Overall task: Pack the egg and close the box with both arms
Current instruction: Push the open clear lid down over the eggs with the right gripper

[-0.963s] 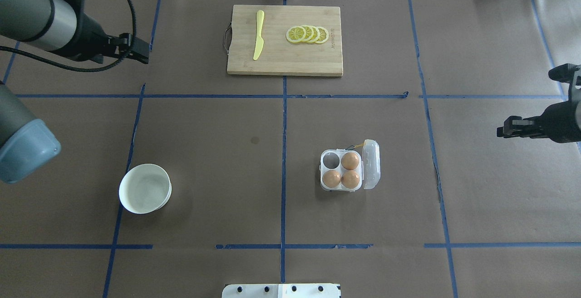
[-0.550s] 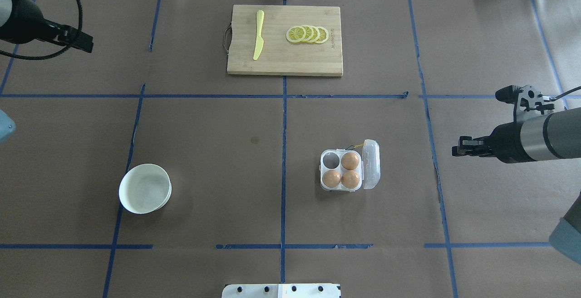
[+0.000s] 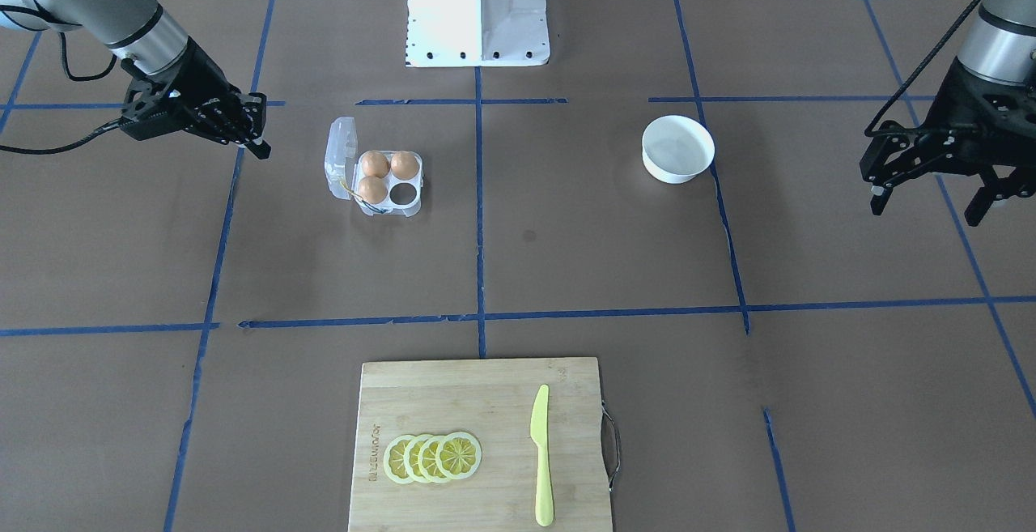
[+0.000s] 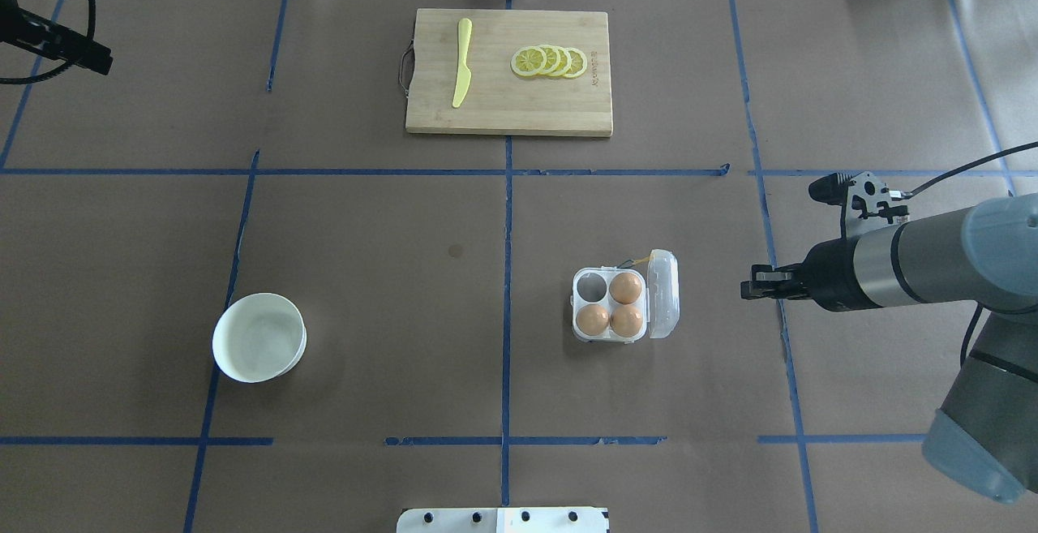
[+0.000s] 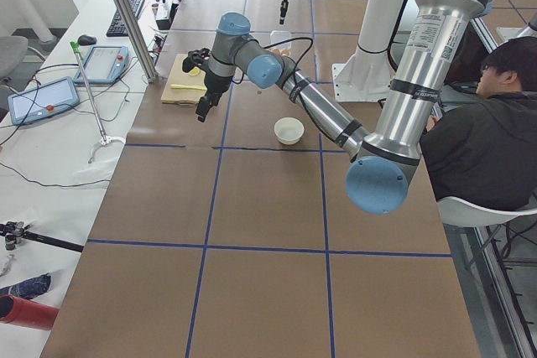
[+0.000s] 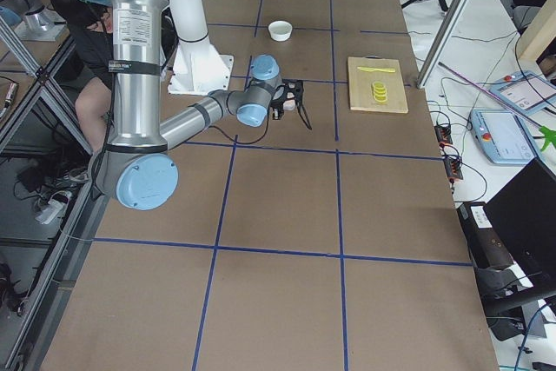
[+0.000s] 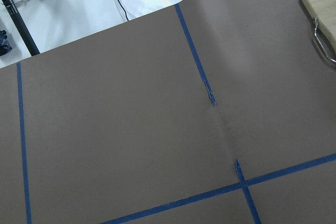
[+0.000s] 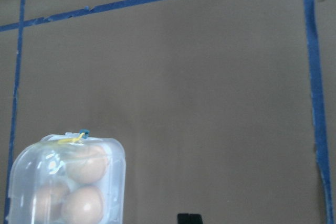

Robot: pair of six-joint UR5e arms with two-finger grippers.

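The clear box (image 4: 585,330) stands right of the table's middle. Its lid (image 4: 663,294) is open on the right side. Three tan eggs (image 4: 626,288) fill three cups, and the far-left cup (image 4: 592,284) is empty. I see no loose egg. My right gripper (image 4: 748,285) is shut and empty, level with the box and a short way to its right. In the right wrist view the box (image 8: 68,182) is at lower left, ahead of my fingertips (image 8: 189,219). My left gripper (image 3: 927,204) is open and empty, far off at the table's left edge.
A white bowl (image 4: 259,337) stands at the near left and looks empty. A wooden cutting board (image 4: 508,111) lies at the far middle, with a yellow knife (image 4: 462,62) and lemon slices (image 4: 549,61) on it. Blue tape lines cross the brown table cover.
My right arm has swung in leftward and nearer, toward the box. My left arm has pulled back toward the far left corner. The box, eggs and bowl have not moved.
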